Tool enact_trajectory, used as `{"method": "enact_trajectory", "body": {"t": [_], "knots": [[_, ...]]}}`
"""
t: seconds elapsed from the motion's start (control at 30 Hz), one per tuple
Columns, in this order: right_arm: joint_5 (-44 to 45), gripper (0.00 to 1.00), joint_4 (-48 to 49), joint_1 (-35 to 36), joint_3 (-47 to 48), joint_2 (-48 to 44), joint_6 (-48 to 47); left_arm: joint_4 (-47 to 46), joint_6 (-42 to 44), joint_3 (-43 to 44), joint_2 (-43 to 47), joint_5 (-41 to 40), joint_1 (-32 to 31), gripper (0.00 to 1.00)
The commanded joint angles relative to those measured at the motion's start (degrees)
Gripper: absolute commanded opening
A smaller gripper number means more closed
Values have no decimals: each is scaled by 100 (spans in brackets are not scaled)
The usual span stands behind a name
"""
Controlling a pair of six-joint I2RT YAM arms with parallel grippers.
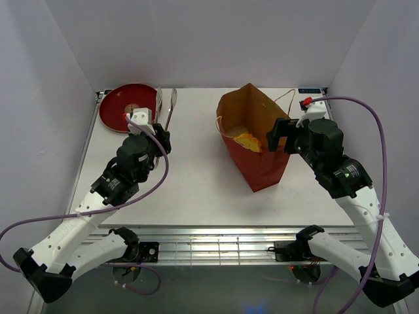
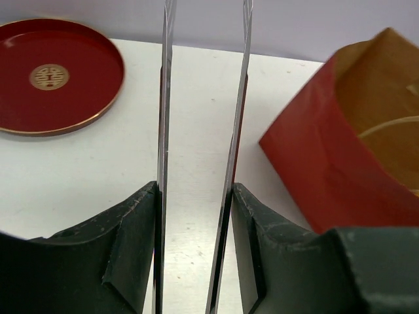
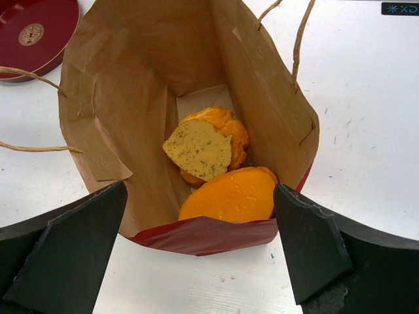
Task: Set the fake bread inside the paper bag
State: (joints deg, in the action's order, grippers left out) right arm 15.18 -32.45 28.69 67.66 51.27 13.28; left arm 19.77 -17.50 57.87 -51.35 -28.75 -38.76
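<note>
A: Where was the fake bread [image 3: 229,196]?
B: 3 pcs visible inside paper bag [image 3: 118,104], just ahead of right gripper [image 3: 200,242], spread wide, empty; left gripper [image 2: 196,196] clenched on metal tongs [image 2: 163,131].
A: Handling?
B: Looked light, stiff; pinch across middle.

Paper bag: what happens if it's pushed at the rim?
Probably floppy: the paper bag has thin, creased walls that would likely buckle. It looks tall, so it might tip, though the fake bread at its bottom may steady it.
</note>
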Motion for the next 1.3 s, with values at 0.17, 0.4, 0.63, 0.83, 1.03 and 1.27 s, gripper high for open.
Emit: {"method": "enact_trajectory", "body": {"t": [0.17,0.4,0.63,0.83,1.03,1.27], "knots": [[-147,98,239,40,28,15,105,-1871,378,-1093,-313,-1019,-17,57],[-173,98,151,40,98,-38,122,-2828,221,-1549,-1324,-843,0,57],[-296,98,98,32,72,-90,166,-3549,-157,-1708,-2431,-685,193,57],[-367,98,28,40,72,-161,219,-3954,-439,-1551,-3433,-438,387,58],[-332,98,-69,32,107,-231,219,-4130,-579,-1147,-4364,-157,589,58],[-314,98,-157,32,72,-257,201,-4297,-474,-751,-5174,45,651,58]]}}
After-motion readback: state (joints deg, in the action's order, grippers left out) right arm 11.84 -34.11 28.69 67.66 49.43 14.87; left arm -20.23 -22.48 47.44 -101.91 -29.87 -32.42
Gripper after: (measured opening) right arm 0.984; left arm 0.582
